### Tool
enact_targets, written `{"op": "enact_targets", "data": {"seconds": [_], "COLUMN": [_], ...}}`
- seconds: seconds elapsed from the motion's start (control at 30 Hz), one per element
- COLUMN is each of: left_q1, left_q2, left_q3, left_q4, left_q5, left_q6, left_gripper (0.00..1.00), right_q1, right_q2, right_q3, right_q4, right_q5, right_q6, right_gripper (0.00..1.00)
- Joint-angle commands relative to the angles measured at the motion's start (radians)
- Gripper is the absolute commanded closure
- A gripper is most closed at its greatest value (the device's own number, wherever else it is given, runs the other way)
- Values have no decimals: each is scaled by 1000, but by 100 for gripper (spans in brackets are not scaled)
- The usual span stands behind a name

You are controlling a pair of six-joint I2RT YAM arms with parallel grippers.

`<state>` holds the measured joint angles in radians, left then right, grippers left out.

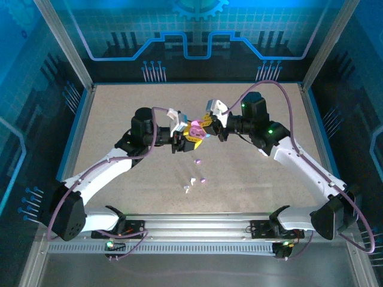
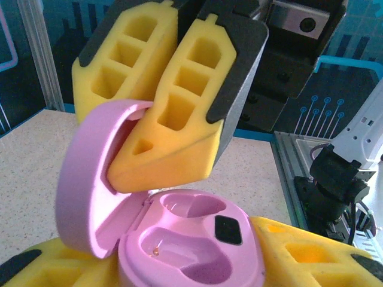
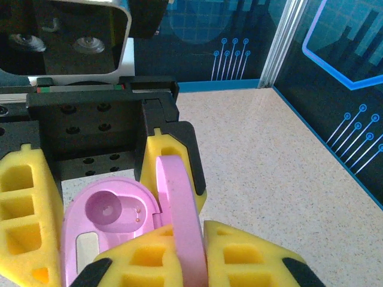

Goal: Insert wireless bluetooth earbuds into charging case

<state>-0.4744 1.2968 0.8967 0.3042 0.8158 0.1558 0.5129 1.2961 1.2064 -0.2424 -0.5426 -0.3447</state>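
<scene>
Left gripper [image 1: 189,140]: mid-tabletop, raised; yellow foam fingers [image 2: 302,248] clamped on the base of the charging case, one on each side.
Charging case [image 2: 197,239]: pink, held between the two arms above the tabletop [image 1: 119,119], lid hinged open, both sockets facing up.
Lid [image 2: 84,185]: stands upright off the left side of the base in the left wrist view; seen edge-on in the right wrist view.
Right gripper [image 1: 207,123]: just beside the left one, fingers [image 2: 179,119] pressed together on the lid – one inside, one outside.
White earbuds [image 1: 190,185]: two, lying on the tabletop nearer the arm bases than the case, close together.
Pink-purple earbuds [image 1: 197,161]: two, loose on the tabletop – one below the case, the other just right of the white pair.
</scene>
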Motion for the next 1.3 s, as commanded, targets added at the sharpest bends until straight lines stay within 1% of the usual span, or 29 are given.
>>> {"op": "enact_targets", "data": {"seconds": [0.0,0.03,0.13,0.33,0.43,0.53,0.7,0.77,0.87,0.97,1.07,1.17,1.23,1.27], "left_q1": [-9,-8,-8,-9,-9,-8,-8,-8,-9,-9,-8,-9,-8,-7], "left_q2": [-10,-11,-13,-20,-21,-20,-17,-16,-16,-11,-5,5,16,21], "left_q3": [7,7,8,11,12,12,10,6,-10,-26,-50,-74,-86,-89], "left_q4": [34,28,4,-19,-19,-9,3,13,61,110,176,251,296,314], "left_q5": [10,10,9,9,10,8,8,6,3,10,11,1,-2,-3], "left_q6": [-2,1,21,42,43,32,20,16,-10,-41,-84,-130,-159,-171], "left_gripper": [53,52,45,44,49,51,60,62,65,65,66,66,66,66], "right_q1": [-7,-7,-8,-10,-10,-11,-9,-11,-14,-30,-64,-100,-125,-127], "right_q2": [0,-1,-4,-5,-3,-1,0,1,8,20,32,43,60,68], "right_q3": [31,32,32,32,33,33,34,40,57,85,112,143,173,184], "right_q4": [5,5,6,9,10,8,0,-7,-32,-62,-80,-92,-127,-144], "right_q5": [-22,-25,-26,-28,-31,-30,-32,-29,-34,-44,-83,-112,-152,-152], "right_q6": [5,7,9,14,15,14,10,11,14,41,103,200,235,242], "right_gripper": [90,90,89,90,89,89,87,82,77,70,64,53,51,50]}}
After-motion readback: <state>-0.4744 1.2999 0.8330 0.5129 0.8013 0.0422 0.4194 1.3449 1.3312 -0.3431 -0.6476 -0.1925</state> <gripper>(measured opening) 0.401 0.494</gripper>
